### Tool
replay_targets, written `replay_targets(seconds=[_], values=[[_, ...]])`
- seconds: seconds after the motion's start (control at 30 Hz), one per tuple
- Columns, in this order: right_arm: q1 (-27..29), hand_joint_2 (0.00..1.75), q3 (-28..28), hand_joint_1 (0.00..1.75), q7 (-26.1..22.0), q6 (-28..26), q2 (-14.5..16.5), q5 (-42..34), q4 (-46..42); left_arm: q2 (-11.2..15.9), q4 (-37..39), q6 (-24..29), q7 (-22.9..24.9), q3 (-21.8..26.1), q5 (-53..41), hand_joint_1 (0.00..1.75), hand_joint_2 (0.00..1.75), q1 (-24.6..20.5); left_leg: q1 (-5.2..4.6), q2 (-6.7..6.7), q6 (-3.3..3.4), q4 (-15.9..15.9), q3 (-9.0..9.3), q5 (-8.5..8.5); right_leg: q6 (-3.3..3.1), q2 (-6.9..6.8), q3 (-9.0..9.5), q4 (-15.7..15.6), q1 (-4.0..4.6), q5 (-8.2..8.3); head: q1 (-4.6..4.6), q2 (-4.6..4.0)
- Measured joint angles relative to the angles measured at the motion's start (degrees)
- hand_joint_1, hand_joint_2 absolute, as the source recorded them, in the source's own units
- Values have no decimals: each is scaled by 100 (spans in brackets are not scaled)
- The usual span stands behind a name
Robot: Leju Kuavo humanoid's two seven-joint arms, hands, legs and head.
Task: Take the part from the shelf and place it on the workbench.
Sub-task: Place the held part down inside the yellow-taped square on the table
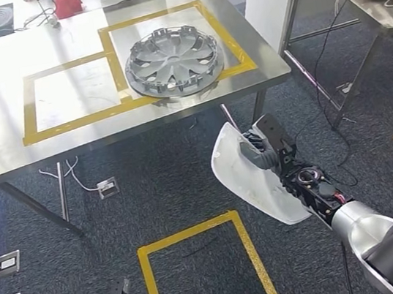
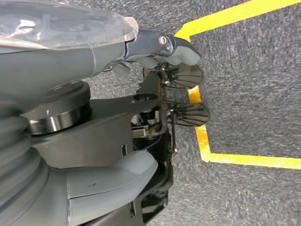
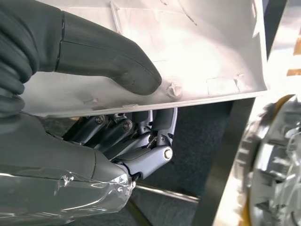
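right hand [image 1: 266, 153] grips white part [image 1: 243, 177] | left hand [image 2: 142, 117] empty, fingers spread | hubcap [image 1: 174, 61] on workbench [image 1: 1, 124]

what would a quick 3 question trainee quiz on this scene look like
1. True or false: the white part already lies on the workbench.
2. Which hand holds the white part? A) left hand B) right hand C) a person's hand
3. Fill in: the silver wheel cover lies inside a frame of ______ tape on the workbench.

Key
1. False: the right hand holds it in the air above the carpet, short of the table's edge.
2. B: in the right wrist view the thumb presses one face of the part and the fingers curl under it. The left hand hangs over the floor with nothing in it.
3. yellow
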Motion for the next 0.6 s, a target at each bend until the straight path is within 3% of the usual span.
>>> replay_targets(seconds=[0.07,0.13,0.2,0.23,0.3,0.37,0.43,0.5,0.57,0.6], values=[[-1,175,1,175,-9,5,-1,-1,1,1,0,-1,11,-1,-1,0,175,-9,10,-33,-2,-9,22,-1,61,-2,-363,807,-50,-360,0,0],[35,175,4,175,-10,16,-1,0,2,0,0,-2,25,-2,-1,0,175,-10,38,-102,-29,14,26,-21,125,-6,-602,1296,-115,-469,-1,0],[50,175,5,175,-12,26,-1,1,2,0,0,-2,32,-2,-1,0,175,-9,86,-197,-84,67,27,-61,184,-8,-478,1039,-177,-240,0,0],[42,175,5,175,-14,28,-2,0,2,0,0,-2,33,-2,-1,0,175,-10,116,-252,-128,116,26,-99,219,14,-289,664,-210,-45,1,0],[14,175,4,175,-16,36,-3,0,8,5,0,-2,36,-5,0,0,175,-21,151,-354,-227,240,-20,-184,268,194,37,36,-265,125,-3,0],[11,175,6,175,-18,64,-4,5,16,9,0,-2,39,-10,0,0,175,-39,168,-449,-312,319,-94,-219,228,314,140,-150,-271,68,-16,0],[23,175,10,175,-17,99,0,13,17,13,0,-2,40,-13,1,0,175,-38,189,-508,-369,325,-128,-220,122,222,144,-131,-251,41,-25,0],[0,175,9,175,-20,114,3,16,14,16,0,-2,43,-13,2,0,175,-30,184,-313,-413,564,-244,-337,34,122,175,-137,-246,24,-31,0],[-17,175,6,175,-24,119,2,18,13,18,0,-2,44,-13,2,0,175,-44,165,-46,-429,1294,-621,-630,-29,28,208,-144,-224,1,-40,-1],[-11,175,8,175,-23,122,2,19,14,18,0,-2,44,-13,2,0,175,-51,162,3,-427,1730,-870,-774,-55,-27,220,-145,-205,-13,-43,-1]])
